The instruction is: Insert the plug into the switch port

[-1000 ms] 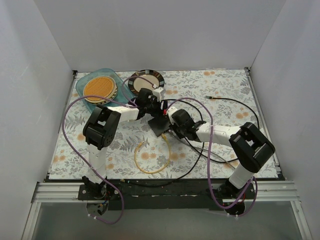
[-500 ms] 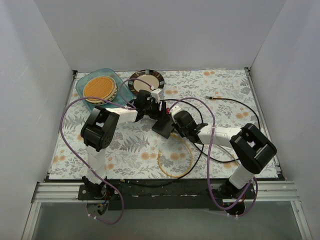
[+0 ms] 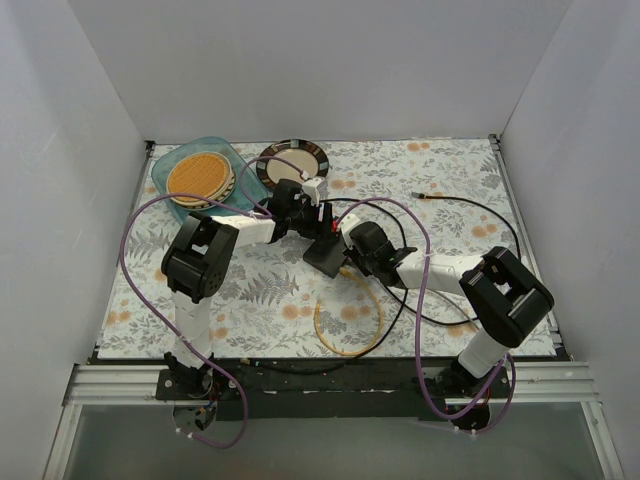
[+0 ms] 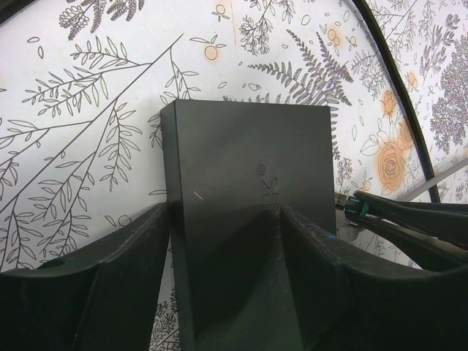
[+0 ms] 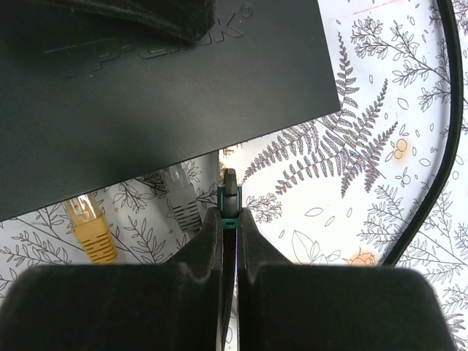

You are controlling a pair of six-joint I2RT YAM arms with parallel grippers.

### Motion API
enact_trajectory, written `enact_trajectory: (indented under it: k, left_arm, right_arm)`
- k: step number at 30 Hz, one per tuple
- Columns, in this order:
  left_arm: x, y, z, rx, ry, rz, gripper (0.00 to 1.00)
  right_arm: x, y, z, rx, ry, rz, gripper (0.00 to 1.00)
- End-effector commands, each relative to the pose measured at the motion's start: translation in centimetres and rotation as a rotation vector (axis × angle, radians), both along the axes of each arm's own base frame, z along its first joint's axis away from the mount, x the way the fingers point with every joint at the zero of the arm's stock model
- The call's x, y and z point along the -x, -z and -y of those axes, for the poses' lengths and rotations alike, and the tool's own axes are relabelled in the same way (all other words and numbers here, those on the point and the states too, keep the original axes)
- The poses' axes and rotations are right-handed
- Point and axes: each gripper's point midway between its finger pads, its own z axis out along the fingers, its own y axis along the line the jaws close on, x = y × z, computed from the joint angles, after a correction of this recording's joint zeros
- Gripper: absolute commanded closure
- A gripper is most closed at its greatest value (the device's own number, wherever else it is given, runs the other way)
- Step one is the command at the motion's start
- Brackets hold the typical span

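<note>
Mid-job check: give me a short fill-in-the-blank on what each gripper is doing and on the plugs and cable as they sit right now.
1. The left gripper holds the ____ between its fingers.
2. The right gripper has its jaws ____.
3. In the right wrist view, the neighbouring plug beside the yellow plug is ____ in colour.
4. On the tablecloth, the yellow cable lies in a ____.

Missing words: dark box; shut; grey; loop.
</note>
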Motion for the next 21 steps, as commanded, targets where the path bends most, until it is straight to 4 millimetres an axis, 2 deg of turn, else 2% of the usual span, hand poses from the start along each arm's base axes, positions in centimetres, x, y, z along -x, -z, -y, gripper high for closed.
enact_trajectory:
  k: [1,9,21]
  left_arm:
    - [12.4,-1.7,5.5,0.146,0.374,-0.309,0.43]
    - [13.5,-2.4,6.8,0.168,0.437,-0.301,0.44]
    - [14.5,-2.8,7.4,0.179,0.474,-0.31,0.46]
  right_arm:
    - [-4.2,-11.3,-9.6,-0.409,-0.165,0.298,0.99]
    - [-3.9,-12.2,-10.5,-0.428,-0.223,0.31,0.99]
    - [-4.3,-12.9,-11.1,-0.423,-0.258,0.325,0.99]
